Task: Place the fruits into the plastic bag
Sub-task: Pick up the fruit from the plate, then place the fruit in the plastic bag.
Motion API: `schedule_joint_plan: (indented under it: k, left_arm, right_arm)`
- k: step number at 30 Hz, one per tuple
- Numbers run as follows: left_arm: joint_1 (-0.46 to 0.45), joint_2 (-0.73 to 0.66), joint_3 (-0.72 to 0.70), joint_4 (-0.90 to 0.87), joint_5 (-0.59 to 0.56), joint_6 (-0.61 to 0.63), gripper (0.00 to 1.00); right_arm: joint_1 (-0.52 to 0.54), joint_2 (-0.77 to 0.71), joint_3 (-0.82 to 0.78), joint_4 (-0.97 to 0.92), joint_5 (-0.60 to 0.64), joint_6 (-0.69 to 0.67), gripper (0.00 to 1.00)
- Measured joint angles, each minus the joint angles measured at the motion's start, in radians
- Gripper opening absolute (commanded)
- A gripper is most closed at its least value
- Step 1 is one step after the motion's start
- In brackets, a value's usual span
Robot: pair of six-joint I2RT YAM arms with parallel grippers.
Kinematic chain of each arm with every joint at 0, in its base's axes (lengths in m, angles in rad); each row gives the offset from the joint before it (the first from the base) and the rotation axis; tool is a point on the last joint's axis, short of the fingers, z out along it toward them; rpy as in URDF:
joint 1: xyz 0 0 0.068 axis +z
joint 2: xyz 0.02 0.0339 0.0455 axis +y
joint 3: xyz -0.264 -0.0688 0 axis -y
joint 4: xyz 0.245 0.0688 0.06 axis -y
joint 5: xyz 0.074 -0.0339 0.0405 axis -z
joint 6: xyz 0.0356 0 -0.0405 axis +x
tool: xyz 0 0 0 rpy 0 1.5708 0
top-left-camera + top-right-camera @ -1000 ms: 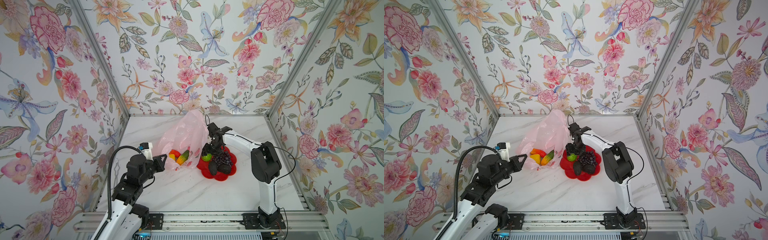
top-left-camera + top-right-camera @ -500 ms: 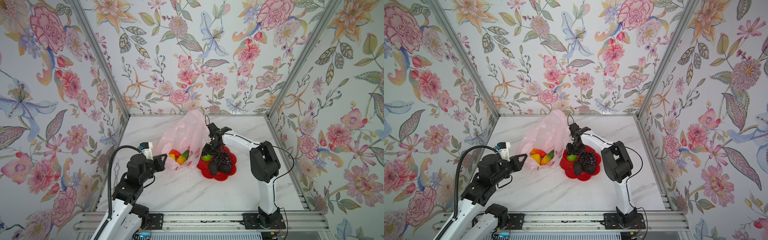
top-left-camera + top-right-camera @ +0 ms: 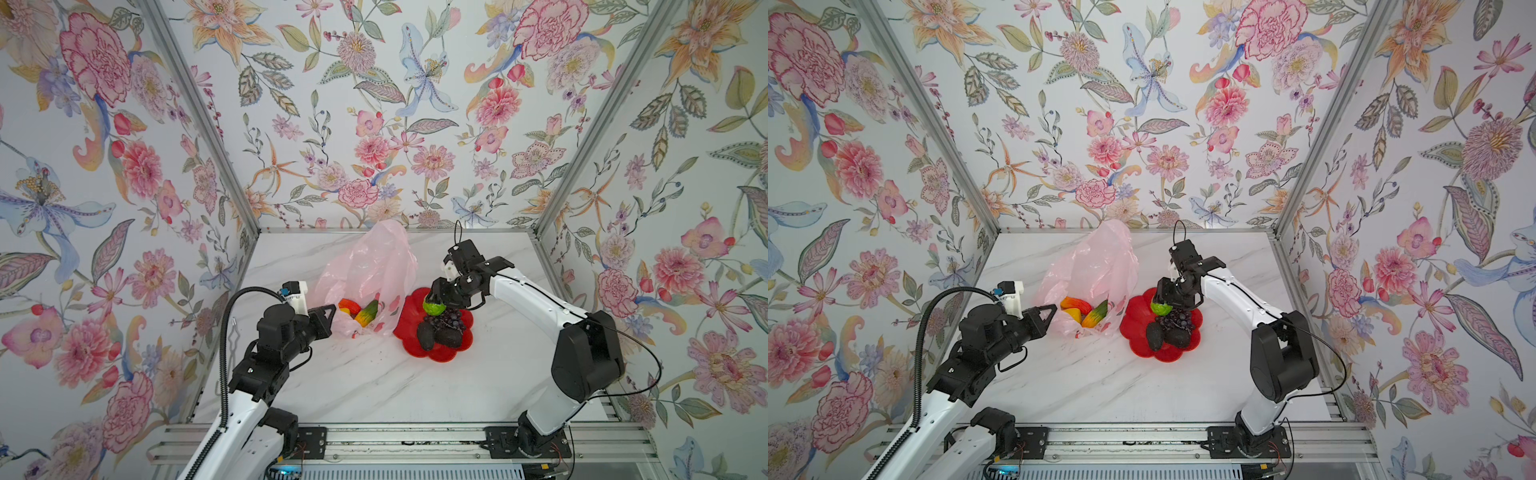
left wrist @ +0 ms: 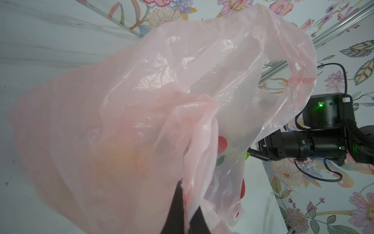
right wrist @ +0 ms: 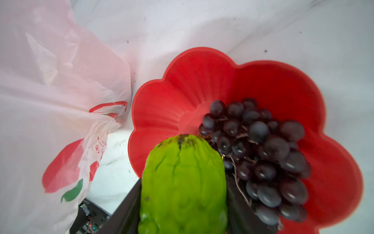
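Currently right claw (image 3: 434, 303) is clenched on the wrinkled green toy lime (image 5: 182, 182), one finger (image 5: 125, 212) on each side of it. Lime sits over the red flower-shaped plastic dish (image 3: 440, 354); can't tell if it's clear of the dish. Just beside it in the dish: dark purple toy grape bunch (image 5: 263, 152), plus two black toy avocados (image 3: 1155, 337) at the near side, touching the grapes.

Left claw (image 4: 186, 214) is pinched tight on a fold of the thin translucent pink plastic bag (image 4: 141, 101) with red fruit prints, holding that edge above the white marble tabletop (image 3: 374, 386). Bag stands crumpled just beside the dish, mouth open toward my side of the table. Inside it, in both top views: green-orange toy mango (image 3: 368, 311), red-orange piece (image 3: 1076, 302), yellow piece (image 3: 1074, 314) touching it. Left wrist view shows these only as blurs through the film.
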Motion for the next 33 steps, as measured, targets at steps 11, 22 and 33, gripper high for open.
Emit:
schedule_joint_plan:
  k: [11, 22, 33]
  left_arm:
    - [0.000, 0.019, 0.000, 0.042, 0.021, -0.003, 0.00]
    - [0.000, -0.015, -0.014, 0.043, 0.021, -0.030, 0.00]
    - [0.000, -0.028, -0.018, 0.043, 0.020, -0.045, 0.00]
  right_arm:
    - [-0.048, -0.219, 0.114, 0.130, -0.091, 0.138, 0.54]
    - [0.241, -0.017, 0.613, 0.164, -0.140, 0.047, 0.54]
    - [0.417, 0.382, 0.972, -0.226, 0.081, -0.189, 0.54]
